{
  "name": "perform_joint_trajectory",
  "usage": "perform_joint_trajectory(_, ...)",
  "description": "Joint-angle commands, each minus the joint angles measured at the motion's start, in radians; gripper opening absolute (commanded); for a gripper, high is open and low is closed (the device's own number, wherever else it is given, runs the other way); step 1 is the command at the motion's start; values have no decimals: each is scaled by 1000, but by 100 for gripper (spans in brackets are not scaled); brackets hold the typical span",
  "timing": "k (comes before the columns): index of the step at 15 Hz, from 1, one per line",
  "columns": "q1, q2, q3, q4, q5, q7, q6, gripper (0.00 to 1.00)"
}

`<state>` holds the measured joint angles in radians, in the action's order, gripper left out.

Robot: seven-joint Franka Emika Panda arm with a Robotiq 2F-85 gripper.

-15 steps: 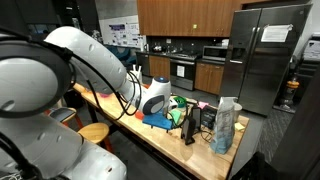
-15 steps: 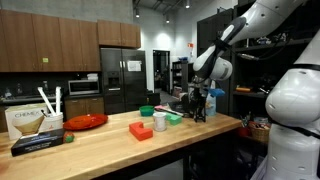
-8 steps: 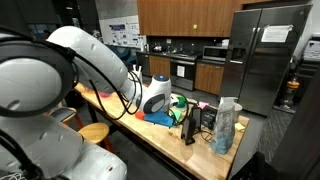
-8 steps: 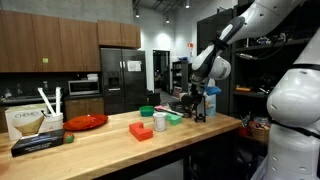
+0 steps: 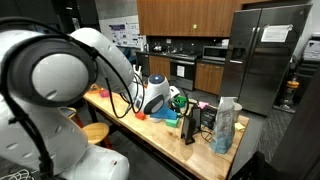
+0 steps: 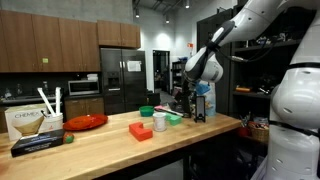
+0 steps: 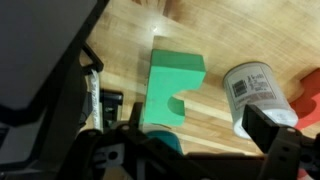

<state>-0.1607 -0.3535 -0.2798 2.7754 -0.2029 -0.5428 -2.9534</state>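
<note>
My gripper (image 7: 190, 142) is open and empty, its two dark fingers wide apart above the wooden table top. Just beyond it in the wrist view lies a green block (image 7: 170, 88) with a round notch in one side. A white cup (image 7: 253, 93) with a label lies to the block's right, and a red block (image 7: 308, 95) shows at the edge. In an exterior view the gripper (image 6: 184, 101) hangs over the green block (image 6: 174, 118), with the white cup (image 6: 160, 122) and red block (image 6: 140, 130) beside it. The gripper also shows in an exterior view (image 5: 176, 101).
A green bowl (image 6: 147, 111), a red plate (image 6: 87, 121), a carton (image 6: 25, 122) and a flat black box (image 6: 40, 142) stand further along the table (image 6: 110, 145). A grey and blue bag (image 5: 226, 125) and a black stand (image 5: 191, 125) stand near the table's end.
The arm has swung along the table and the gripper has shifted toward the green block and white cup. Nothing on the table has moved.
</note>
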Motion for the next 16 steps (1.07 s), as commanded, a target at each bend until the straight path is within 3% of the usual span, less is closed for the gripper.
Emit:
perform_joint_trajectory(1, -191, 163, -108, -242, -115, -120, 64, 100)
perform_joint_trajectory(3, -266, 239, -149, -370, -190, -199, 112, 100)
perform_joint_trajectory(5, -264, 357, -130, -505, -164, -185, 141, 100)
perform_joint_trajectory(8, -233, 527, -129, -693, -9, -85, 212, 100)
perform_joint_trajectory(9, -75, 573, 18, -755, 81, -18, 262, 100)
perform_joint_trajectory(12, 6, 692, 70, -943, 309, 155, 463, 100)
perform_joint_trajectory(16, 102, 819, 153, -1196, 370, 194, 770, 100)
